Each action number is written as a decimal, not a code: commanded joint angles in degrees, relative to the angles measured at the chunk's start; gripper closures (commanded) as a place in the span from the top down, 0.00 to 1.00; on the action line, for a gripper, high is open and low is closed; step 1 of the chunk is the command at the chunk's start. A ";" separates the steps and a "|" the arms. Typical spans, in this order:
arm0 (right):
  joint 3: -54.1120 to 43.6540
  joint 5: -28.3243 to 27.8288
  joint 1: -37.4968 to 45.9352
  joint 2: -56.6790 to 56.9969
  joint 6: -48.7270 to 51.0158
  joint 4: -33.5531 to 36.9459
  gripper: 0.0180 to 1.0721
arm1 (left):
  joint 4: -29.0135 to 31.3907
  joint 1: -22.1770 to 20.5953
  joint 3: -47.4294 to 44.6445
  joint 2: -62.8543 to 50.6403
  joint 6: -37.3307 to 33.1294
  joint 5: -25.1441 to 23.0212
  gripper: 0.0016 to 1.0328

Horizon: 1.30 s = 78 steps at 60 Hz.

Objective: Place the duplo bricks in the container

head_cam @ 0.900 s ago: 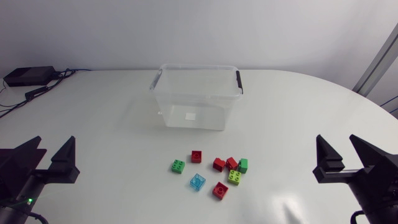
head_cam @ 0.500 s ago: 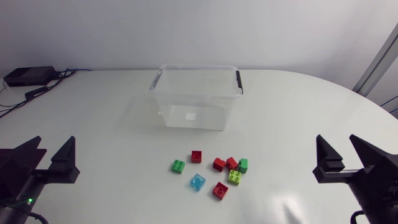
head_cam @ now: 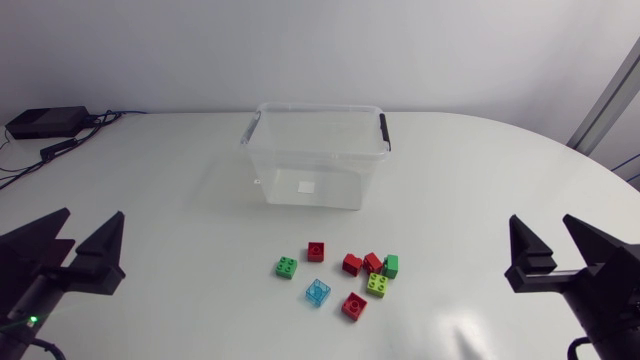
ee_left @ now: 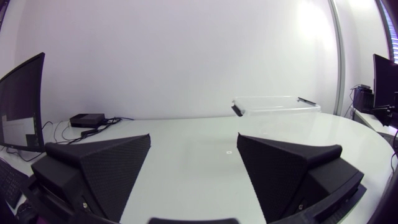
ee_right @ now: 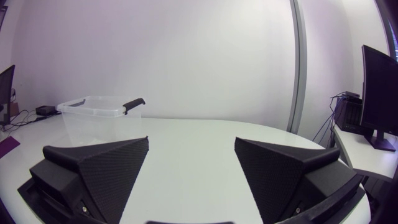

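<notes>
Head view gives the whole scene, and from it no step of the task is judged to be done. The clear plastic container with black handles stands open toward the far side of the white table, and no brick can be seen inside it.

Eight duplo bricks are counted on the table, near the container's front wall but apart from it:
- a dark green brick
- a translucent blue brick
- a lone red brick
- a nearest red brick
- a tight cluster of four bricks, made of two red, one lime green and one more green

The left gripper and the right gripper are held at the near side of the table, well apart from the bricks. The jaws of both are spread wide and nothing is held.

In the wrist views only the container is seen, far ahead of the open fingers. All eight bricks are therefore judged as left to be picked and dropped in.
</notes>
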State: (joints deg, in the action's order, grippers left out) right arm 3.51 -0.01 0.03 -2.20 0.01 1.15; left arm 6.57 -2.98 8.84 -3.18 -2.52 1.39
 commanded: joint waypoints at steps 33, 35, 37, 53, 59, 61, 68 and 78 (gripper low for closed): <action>24.35 -9.13 2.34 -39.99 -0.10 11.07 0.95 | 17.95 -9.76 41.08 -63.09 -6.70 -9.74 0.88; 24.35 -10.54 3.22 -41.05 -0.10 11.42 0.95 | 17.95 -9.76 41.78 -65.55 -9.08 -11.93 0.85; 24.09 -12.03 4.19 -42.28 -0.10 11.60 0.95 | 17.87 -9.85 42.49 -68.36 -13.47 -13.87 0.81; 24.62 -25.92 9.99 -55.11 2.10 15.55 0.95 | 18.39 -17.32 41.61 -79.79 -41.51 -14.22 0.87; 25.32 -26.53 9.20 -58.01 5.44 18.19 0.95 | 14.35 -20.92 36.95 -80.23 -49.68 -14.84 0.87; 25.41 -27.41 8.58 -58.89 7.72 18.80 0.95 | 12.24 -21.80 35.81 -80.67 -51.26 -14.84 0.87; 27.78 -29.43 7.88 -63.81 16.42 23.73 0.95 | 9.96 -22.24 35.98 -84.36 -56.45 -18.61 0.86; 30.68 -29.52 7.17 -66.89 30.75 30.67 0.95 | 10.66 -22.50 38.71 -92.18 -63.39 -20.64 0.86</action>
State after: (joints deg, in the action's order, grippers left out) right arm 32.56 -28.99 7.90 -68.29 24.10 30.24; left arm 17.02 -25.10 46.02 -91.50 -60.38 -17.98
